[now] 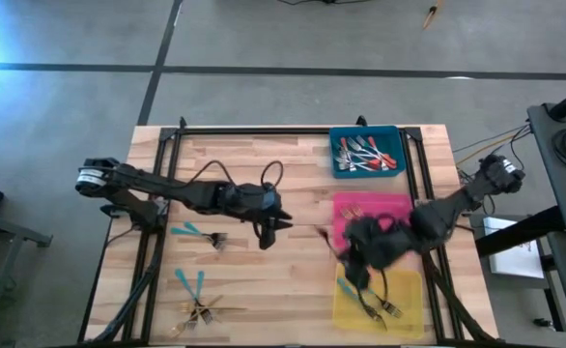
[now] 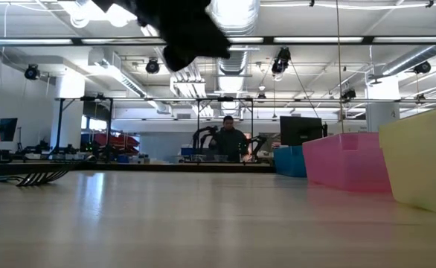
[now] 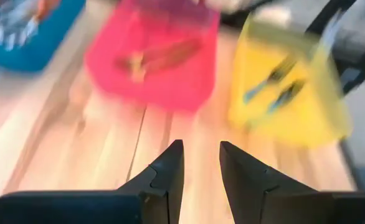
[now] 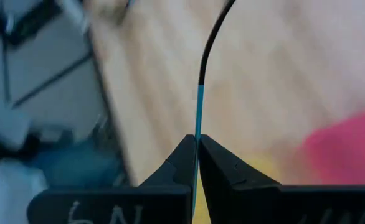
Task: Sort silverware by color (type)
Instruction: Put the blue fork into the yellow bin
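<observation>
My right gripper (image 4: 197, 148) is shut on a teal-handled fork (image 4: 199, 102). In the high view it hovers, blurred, at the left edge of the pink and yellow trays (image 1: 348, 253). My left gripper (image 1: 269, 228) is open and empty above mid-table; its fingers (image 3: 201, 155) face the trays. Loose teal forks (image 1: 192, 230) (image 1: 192, 282) and gold forks (image 1: 202, 311) lie flat on the table's left half. Red-handled forks (image 1: 365, 155) lie in the blue tray, two gold forks (image 1: 353, 209) in the pink tray, and teal forks (image 1: 378, 305) in the yellow tray. My right gripper pinches the fork's teal handle (image 4: 199, 127) between its two fingers. The fork runs along the fingers, and its dark curved end (image 4: 215, 31) sticks out past the tips. It is lifted clear of the table.
Three trays stand in a row along the table's right side: blue (image 1: 393, 145) far, pink (image 1: 399, 205) middle, yellow (image 1: 409, 290) near. A black frame (image 1: 254, 131) runs along the far edge. A person (image 2: 228, 138) stands in the room beyond.
</observation>
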Robot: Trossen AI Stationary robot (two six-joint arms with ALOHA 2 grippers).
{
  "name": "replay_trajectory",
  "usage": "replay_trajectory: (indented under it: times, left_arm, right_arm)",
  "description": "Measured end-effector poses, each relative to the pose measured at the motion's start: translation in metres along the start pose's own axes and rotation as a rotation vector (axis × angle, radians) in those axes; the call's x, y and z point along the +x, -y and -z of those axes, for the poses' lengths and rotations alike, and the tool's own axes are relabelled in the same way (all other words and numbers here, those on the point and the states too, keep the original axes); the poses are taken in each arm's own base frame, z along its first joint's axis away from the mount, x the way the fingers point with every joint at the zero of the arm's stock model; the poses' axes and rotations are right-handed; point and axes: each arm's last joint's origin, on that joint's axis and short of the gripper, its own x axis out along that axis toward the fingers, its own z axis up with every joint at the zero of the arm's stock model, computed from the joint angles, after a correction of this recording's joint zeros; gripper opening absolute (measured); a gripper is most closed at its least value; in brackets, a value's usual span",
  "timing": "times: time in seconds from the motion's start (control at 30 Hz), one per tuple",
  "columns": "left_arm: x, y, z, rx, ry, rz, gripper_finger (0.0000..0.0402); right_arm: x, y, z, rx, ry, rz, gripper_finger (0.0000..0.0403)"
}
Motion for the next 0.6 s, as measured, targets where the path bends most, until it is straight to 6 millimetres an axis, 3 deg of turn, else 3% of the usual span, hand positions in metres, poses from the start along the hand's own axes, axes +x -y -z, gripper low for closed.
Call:
replay_trajectory:
  times: [0.13, 0.37, 0.6]
  left_arm:
    - [-0.002, -0.001, 0.016, -0.022, -0.155, -0.042, 0.0086]
    - [-0.005, 0.002, 0.027, -0.047, -0.259, -0.064, 0.0086]
    - [-0.012, 0.006, 0.023, -0.084, -0.317, -0.085, 0.0086]
  right_arm:
    - [0.013, -0.021, 0.040, 0.017, -0.154, 0.006, 0.0008]
    - [0.035, -0.026, 0.109, 0.122, -0.395, 0.307, 0.0008]
    - [0.063, -0.026, 0.133, 0.074, -0.472, 0.450, 0.0009]
